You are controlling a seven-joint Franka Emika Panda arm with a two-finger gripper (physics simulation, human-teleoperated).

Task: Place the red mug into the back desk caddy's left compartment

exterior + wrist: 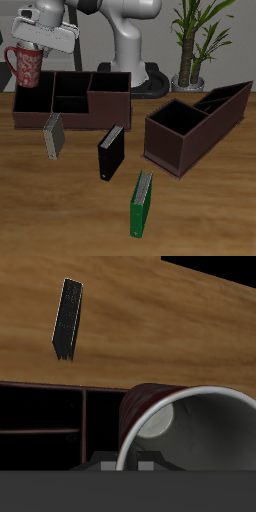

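1. As we looked down from the exterior view, the claw [30, 48] had the red mug [25, 68] clenched by its rim, and the mug hung upright in the air, clear of the bench [215, 200].
2. We saw the mug right above the back desk caddy [70, 100], over the end section that is the left compartment [32, 100], with its base about level with the top of the caddy's wall.
3. We could make out the loop handle poking out on the side away from the caddy's middle sections.
4. From the wrist view we got the mug's [190, 421] white inside filling much of the picture, red outside just showing, and the caddy's [60, 416] dark sections with their thin partitions lay beside it.
5. We spotted a grey book [67, 320], looking dark there, standing on the wood in that same view, well apart from the mug.
6. Out on the bench we counted three books standing near the front: the grey one [54, 136], a black book [109, 152] and a green book [143, 203].
7. We also had the second, longer caddy [195, 122] with its slanted raised end, set at an angle, and a potted plant [193, 45] behind it.
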